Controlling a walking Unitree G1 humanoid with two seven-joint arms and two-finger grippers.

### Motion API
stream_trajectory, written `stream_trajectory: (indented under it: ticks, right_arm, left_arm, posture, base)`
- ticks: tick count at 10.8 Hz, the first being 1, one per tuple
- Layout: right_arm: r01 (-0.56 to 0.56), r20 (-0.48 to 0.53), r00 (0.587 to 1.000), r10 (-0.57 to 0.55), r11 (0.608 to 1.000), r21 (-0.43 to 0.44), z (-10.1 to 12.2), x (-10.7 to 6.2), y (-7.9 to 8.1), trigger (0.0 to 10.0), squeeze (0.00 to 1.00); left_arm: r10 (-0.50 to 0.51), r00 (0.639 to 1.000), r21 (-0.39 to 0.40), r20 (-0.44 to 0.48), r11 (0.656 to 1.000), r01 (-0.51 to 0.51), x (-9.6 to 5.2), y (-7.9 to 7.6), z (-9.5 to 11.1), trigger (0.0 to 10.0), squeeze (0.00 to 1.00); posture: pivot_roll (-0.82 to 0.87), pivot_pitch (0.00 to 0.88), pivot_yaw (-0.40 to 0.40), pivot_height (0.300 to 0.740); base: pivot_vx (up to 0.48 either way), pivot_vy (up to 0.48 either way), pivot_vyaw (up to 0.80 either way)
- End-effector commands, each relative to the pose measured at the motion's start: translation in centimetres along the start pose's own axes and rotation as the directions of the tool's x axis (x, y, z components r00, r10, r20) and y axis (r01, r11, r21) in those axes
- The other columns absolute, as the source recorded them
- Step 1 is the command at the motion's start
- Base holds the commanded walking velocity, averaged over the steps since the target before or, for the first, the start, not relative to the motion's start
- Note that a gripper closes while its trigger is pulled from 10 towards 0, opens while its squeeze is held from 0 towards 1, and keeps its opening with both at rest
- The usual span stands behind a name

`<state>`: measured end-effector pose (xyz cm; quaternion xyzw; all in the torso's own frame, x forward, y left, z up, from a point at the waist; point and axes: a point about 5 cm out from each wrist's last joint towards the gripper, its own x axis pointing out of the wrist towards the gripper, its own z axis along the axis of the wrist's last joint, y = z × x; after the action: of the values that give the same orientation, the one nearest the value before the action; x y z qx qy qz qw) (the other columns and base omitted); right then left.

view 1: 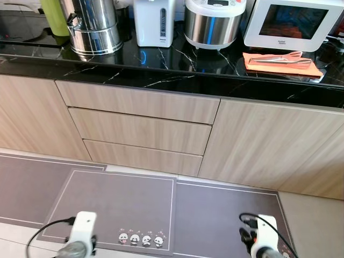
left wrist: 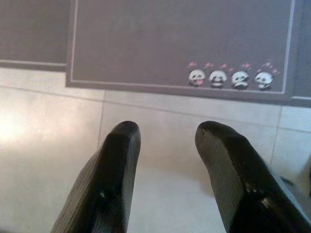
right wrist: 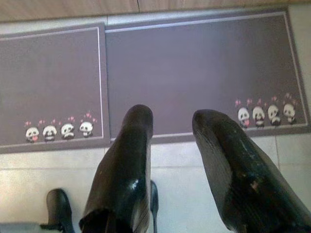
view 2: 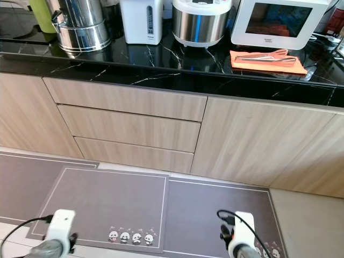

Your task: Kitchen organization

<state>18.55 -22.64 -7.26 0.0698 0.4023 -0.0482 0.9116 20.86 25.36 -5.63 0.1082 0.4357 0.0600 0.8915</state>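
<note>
The counter (view 1: 161,67) carries an urn (view 1: 95,27), kettle (view 1: 155,21), rice cooker (view 1: 214,21) and oven (view 1: 293,22); tongs (view 1: 282,61) lie on an orange cloth (view 1: 280,65) before the oven. Below the counter, three drawers (view 1: 141,129) (all closed). Both arms hang idle over the mats (view 1: 121,207): left gripper (left wrist: 165,145) and right gripper (right wrist: 172,128) gape, empty.

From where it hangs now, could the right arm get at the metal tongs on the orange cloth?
Probably not yet: the right gripper hangs low over the grey floor mat, while the metal tongs lie up on the black marble counter.
</note>
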Motion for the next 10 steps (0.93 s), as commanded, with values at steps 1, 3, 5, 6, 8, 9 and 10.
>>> stream_trajectory:
  ticks: [1,3,5,6,8,9,10]
  right_arm:
    - [0.025,-0.040,0.999,-0.025,1.000,0.018,-1.2,-0.6,-1.1,10.0,0.00]
    - [0.031,-0.059,0.998,-0.029,0.999,0.024,-1.9,-0.8,-1.4,10.0,0.00]
    - [0.043,-0.083,0.996,-0.040,0.998,0.035,-2.6,-1.1,-1.5,10.0,0.00]
    - [0.049,-0.089,0.995,-0.045,0.998,0.042,-2.8,-1.1,-1.6,10.0,0.00]
    - [0.049,-0.090,0.995,-0.045,0.998,0.044,-2.9,-1.1,-1.6,10.0,0.00]
    - [0.037,-0.105,0.994,-0.033,0.999,0.038,-3.4,-1.0,-0.6,10.0,0.00]
    - [0.027,-0.112,0.993,-0.023,0.999,0.037,-3.5,-0.9,0.0,10.0,0.00]
  left_arm:
    - [-0.009,0.999,-0.008,-0.045,1.000,0.008,-0.2,0.2,-1.3,10.0,0.00]
    - [-0.011,0.998,-0.037,-0.063,0.999,0.009,-0.3,0.2,-1.9,10.0,0.00]
    - [-0.029,0.998,-0.059,-0.048,0.998,0.027,-0.3,-0.5,-1.7,10.0,0.00]
    - [-0.033,0.999,-0.075,-0.040,0.997,0.030,-0.2,-0.7,-1.6,10.0,0.00]
    - [-0.033,0.999,-0.078,-0.039,0.996,0.030,-0.2,-0.7,-1.6,10.0,0.00]
    - [-0.021,0.998,-0.084,-0.066,0.996,0.015,-0.4,-0.4,-2.5,10.0,0.00]
    - [-0.013,0.997,-0.090,-0.080,0.996,0.005,-0.5,-0.2,-2.9,10.0,0.00]
  posture:
    - [-0.01,0.000,-0.021,0.740]
    - [-0.02,0.000,-0.008,0.740]
    - [-0.05,0.000,0.008,0.740]
    - [-0.05,0.000,0.012,0.740]
    - [-0.05,0.000,0.012,0.740]
    - [-0.06,0.000,0.020,0.740]
    - [-0.06,0.000,0.020,0.740]
  base:
    - [0.000,0.000,0.00]
    - [0.000,0.000,0.00]
    - [0.000,0.000,0.00]
    - [0.000,0.000,0.00]
    - [0.000,0.000,0.00]
    - [0.000,0.000,0.00]
    - [0.000,0.000,0.00]
